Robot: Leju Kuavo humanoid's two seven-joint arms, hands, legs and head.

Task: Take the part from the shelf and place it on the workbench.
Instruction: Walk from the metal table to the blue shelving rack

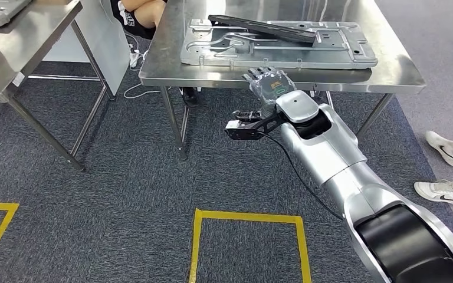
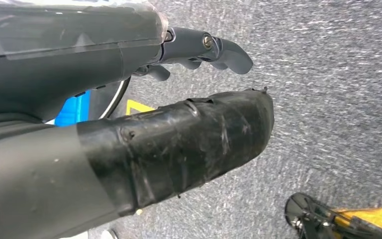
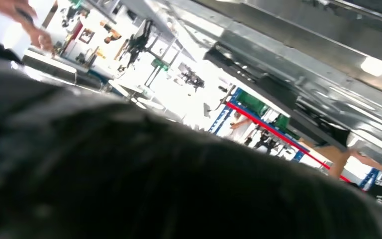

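Part (image 1: 277, 44) sits on workbench (image 1: 401, 73); my right hand (image 1: 268, 82) at its near edge (grip unclear). I judge release step, next withdraw.

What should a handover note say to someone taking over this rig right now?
Right hand: at the near edge of the steel workbench, just below the part; whether it touches the part cannot be told.
Left hand: hanging over the carpet, holding nothing.
Part: the large grey metal panel lies flat on the workbench, a black bar resting across it.
Done: part is on the workbench.
Left: draw the right arm back.
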